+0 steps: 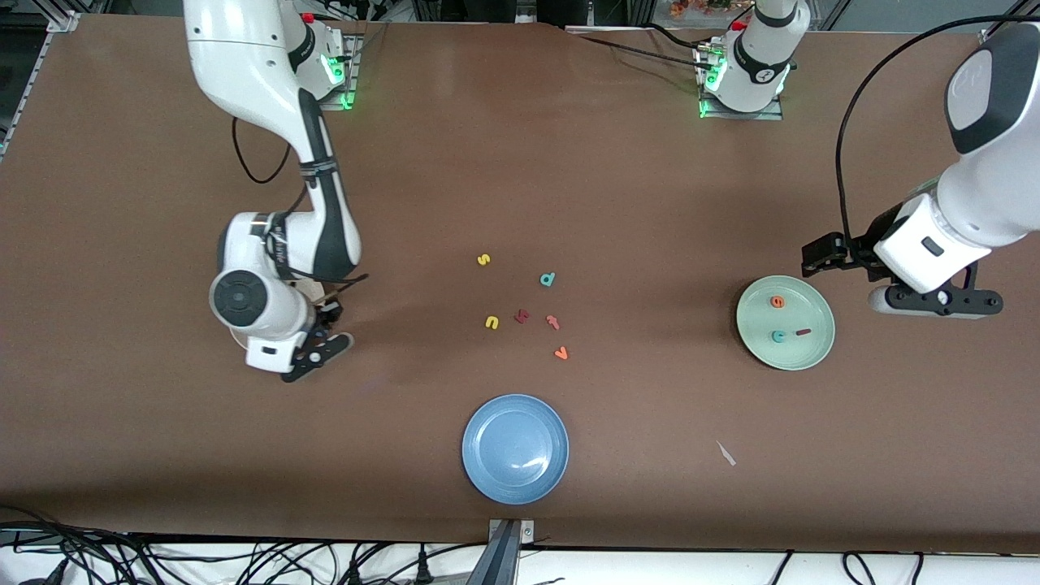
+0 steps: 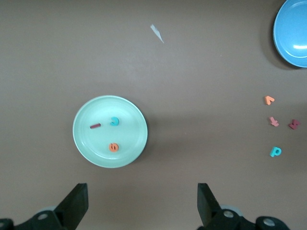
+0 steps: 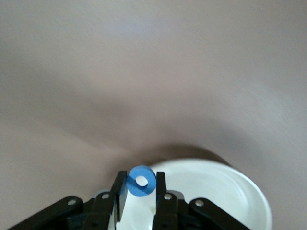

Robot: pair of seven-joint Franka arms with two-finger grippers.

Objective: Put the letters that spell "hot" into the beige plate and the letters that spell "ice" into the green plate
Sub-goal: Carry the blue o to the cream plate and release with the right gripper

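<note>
Left tool (image 2: 142, 206) hangs wide open above bare tabletop (image 2: 192, 72) just beside the green plate (image 2: 84, 143); you have free passage between its fingers. Right tool (image 3: 141, 191) sits over the beige plate (image 3: 230, 191), clamped on the blue "o" (image 3: 142, 181), with open tabletop around it.

Foam letters e (image 1: 777, 301), c (image 1: 778, 336) and i (image 1: 803, 331) lie on the green plate (image 1: 814, 351); no printed labels are legible.
</note>
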